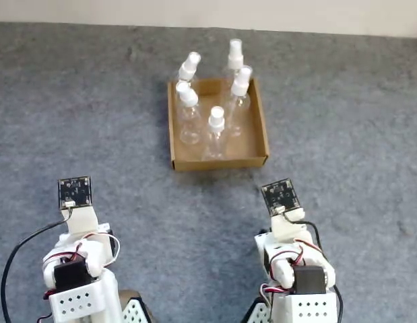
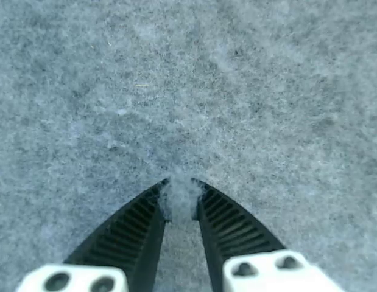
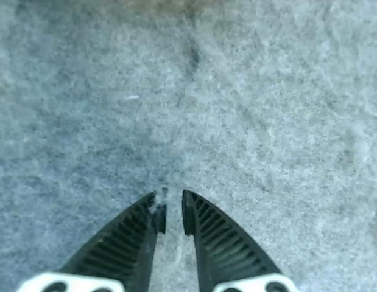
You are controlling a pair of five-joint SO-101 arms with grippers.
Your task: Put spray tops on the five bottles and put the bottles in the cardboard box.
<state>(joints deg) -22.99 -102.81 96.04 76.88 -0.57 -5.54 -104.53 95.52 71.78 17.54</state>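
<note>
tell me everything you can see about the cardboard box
The box is a shallow, open-topped tray of plain brown cardboard, roughly square, with low walls. It sits flat on the grey felt-like table, towards the far middle. Five clear bottles with white spray tops stand upright in it, taking up much of its floor.
</note>
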